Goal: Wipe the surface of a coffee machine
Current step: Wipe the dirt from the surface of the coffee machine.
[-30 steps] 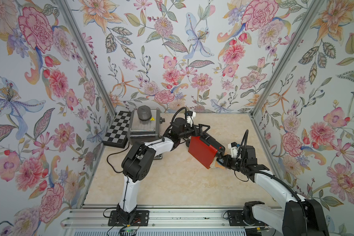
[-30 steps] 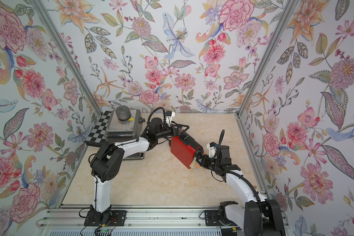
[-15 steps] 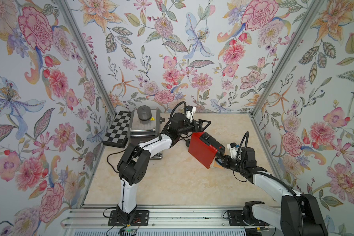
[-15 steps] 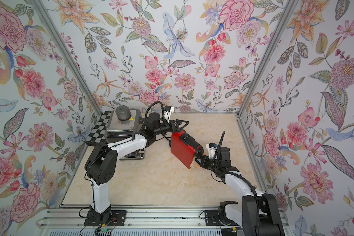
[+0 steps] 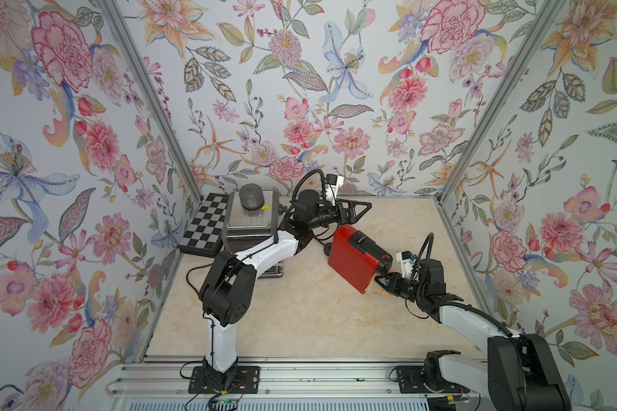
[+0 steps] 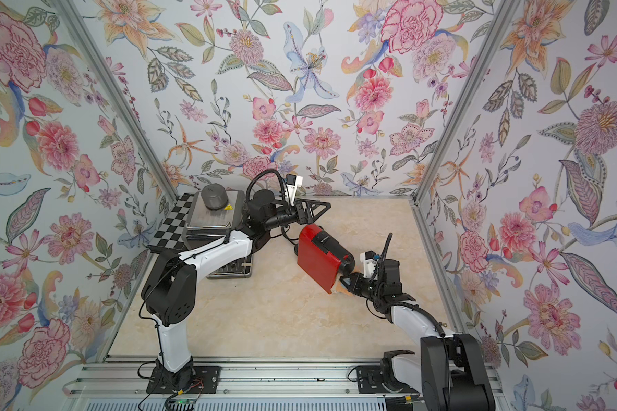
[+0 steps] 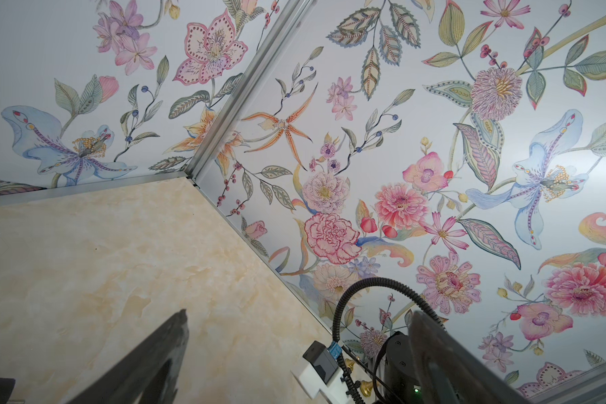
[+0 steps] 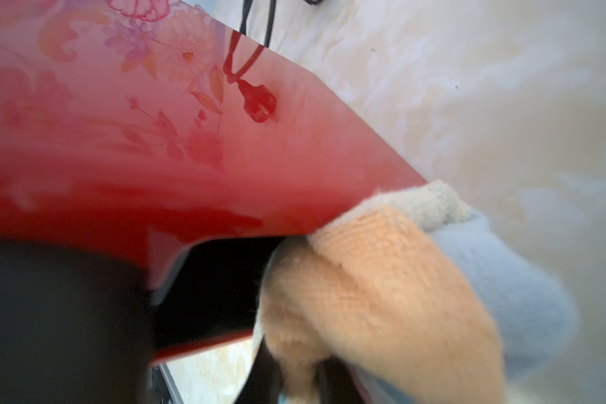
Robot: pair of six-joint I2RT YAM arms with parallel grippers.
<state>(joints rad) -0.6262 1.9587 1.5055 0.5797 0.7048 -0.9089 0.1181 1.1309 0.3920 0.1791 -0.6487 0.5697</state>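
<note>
Two states: left gripper (image 5: 360, 210), jaws spread, has withdrawn from the machine (image 5: 349, 261); right gripper (image 5: 383, 283), clenched on cloth (image 8: 382, 280), likely wipes unbraced.

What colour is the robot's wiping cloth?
The cloth is peach-orange and pale blue; right wrist view shows it best.

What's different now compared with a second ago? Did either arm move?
The left gripper, open, drew back from the top of the red coffee machine toward the back wall. Nothing was picked up or released. The right gripper stayed shut on the cloth at a corner of the machine, and the machine kept its place.
</note>
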